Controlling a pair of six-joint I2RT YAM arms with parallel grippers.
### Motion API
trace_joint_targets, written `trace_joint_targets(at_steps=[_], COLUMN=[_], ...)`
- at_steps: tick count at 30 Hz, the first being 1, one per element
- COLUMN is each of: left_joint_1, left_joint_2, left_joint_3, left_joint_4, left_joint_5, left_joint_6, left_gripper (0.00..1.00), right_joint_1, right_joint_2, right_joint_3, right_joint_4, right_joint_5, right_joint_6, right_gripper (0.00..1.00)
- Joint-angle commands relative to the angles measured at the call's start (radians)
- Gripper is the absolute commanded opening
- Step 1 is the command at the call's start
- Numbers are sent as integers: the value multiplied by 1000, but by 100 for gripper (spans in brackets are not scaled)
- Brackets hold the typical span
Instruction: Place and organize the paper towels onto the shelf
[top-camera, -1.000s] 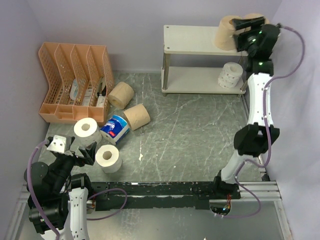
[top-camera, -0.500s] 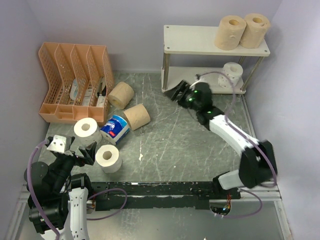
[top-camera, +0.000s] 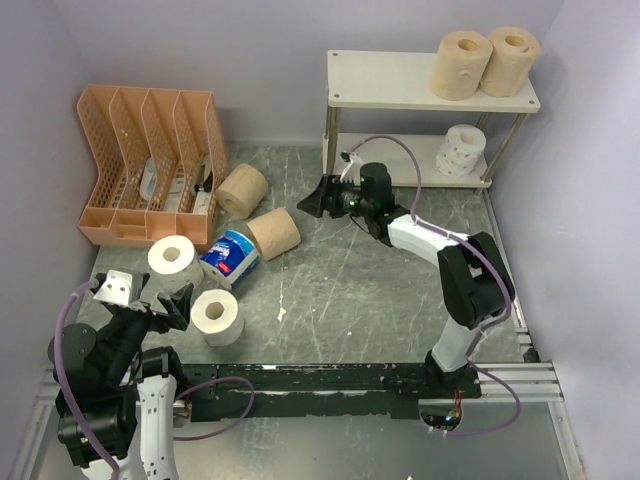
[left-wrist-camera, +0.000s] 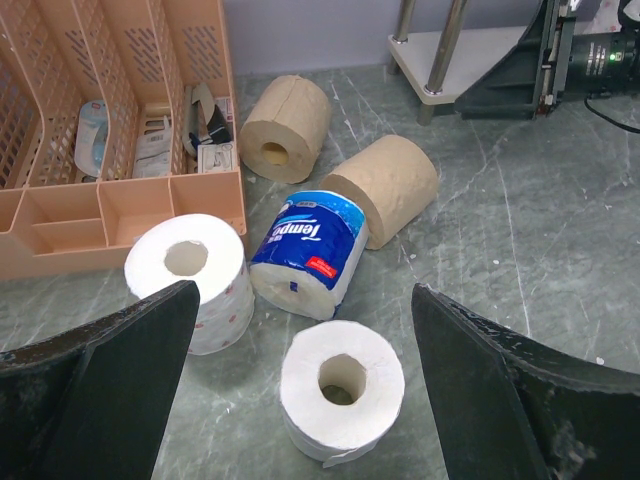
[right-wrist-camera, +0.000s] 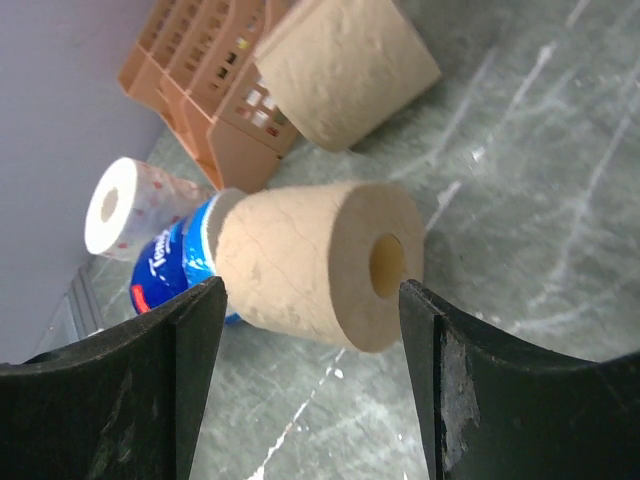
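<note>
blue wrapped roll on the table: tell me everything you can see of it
The blue roll is wrapped in glossy blue-and-white film printed "tempo", with a small red label. It lies on its side on the grey table, against a tan roll and close beside a dotted white roll. Nothing grips it.

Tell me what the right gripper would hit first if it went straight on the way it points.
Probably the tan roll beside the blue-wrapped roll: it sits centred between the open fingers of the right gripper.
</note>
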Motion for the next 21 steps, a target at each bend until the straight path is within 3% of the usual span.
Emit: trace_joint_targets(at_steps=[1,5,21], left_joint_1=[4,5,4], left_joint_2=[9,10,13], left_joint_3=[2,1,1], left_joint_4=[20,20,21], left_joint_5=[11,12,12], left_joint_6=[1,1,1], left_gripper=[99,99,99], right_joint_1=[14,29,107], right_joint_2=[43,102,231], right_joint_3=[19,8,49], right_joint_4=[160,241,292], right_joint_5=[-77,-77,-68], right_joint_6=[12,67,110], right_gripper=[70,69,64])
